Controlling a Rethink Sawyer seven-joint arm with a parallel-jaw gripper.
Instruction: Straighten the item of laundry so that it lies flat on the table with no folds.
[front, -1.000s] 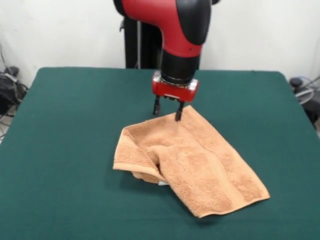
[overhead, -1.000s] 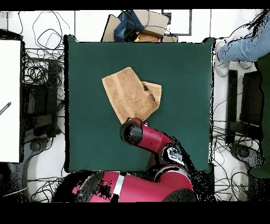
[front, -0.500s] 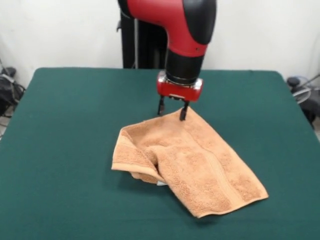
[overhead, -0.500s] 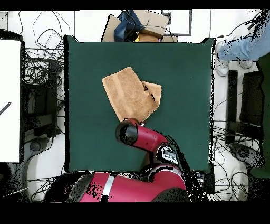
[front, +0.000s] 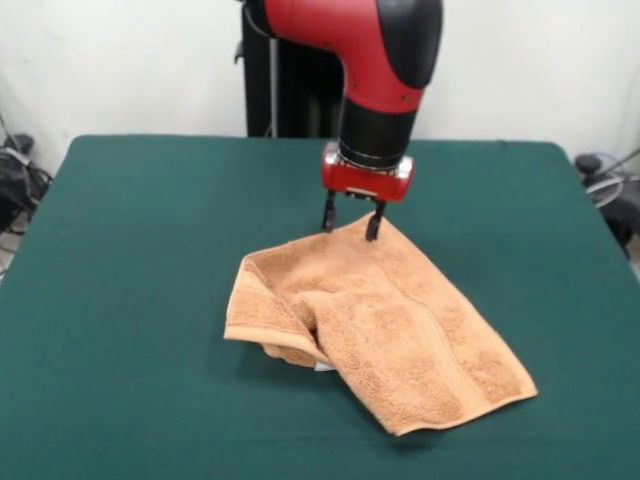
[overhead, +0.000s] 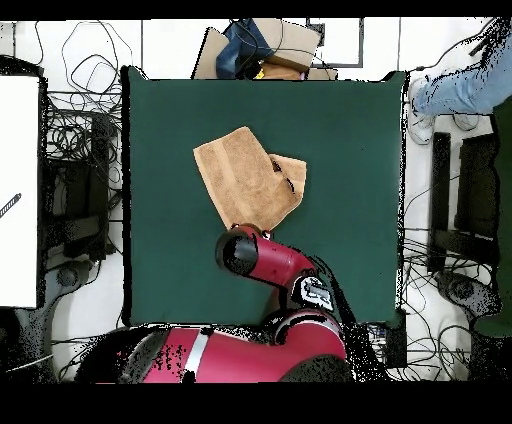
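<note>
Towel (front: 375, 325) is lying mid-table (front: 120, 300), left part still doubled under itself, nothing flattened yet. I'm holding my gripper (front: 351, 222) still at its far corner, fingers apart and empty — regrasp is looking necessary.

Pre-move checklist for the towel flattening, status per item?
1. Gripper at the towel's far corner: ok, its tips straddle the corner.
2. Gripper open: ok, a gap shows between the tips.
3. Corner gripped: not ok, nothing clamped.
4. Towel flat: not ok, one side is folded over itself, with a layer tucked underneath.
5. Room on the table to spread it: ok, bare green felt on all sides.
6. Person off the table: ok, only at the overhead view's edge, beside the table.
</note>
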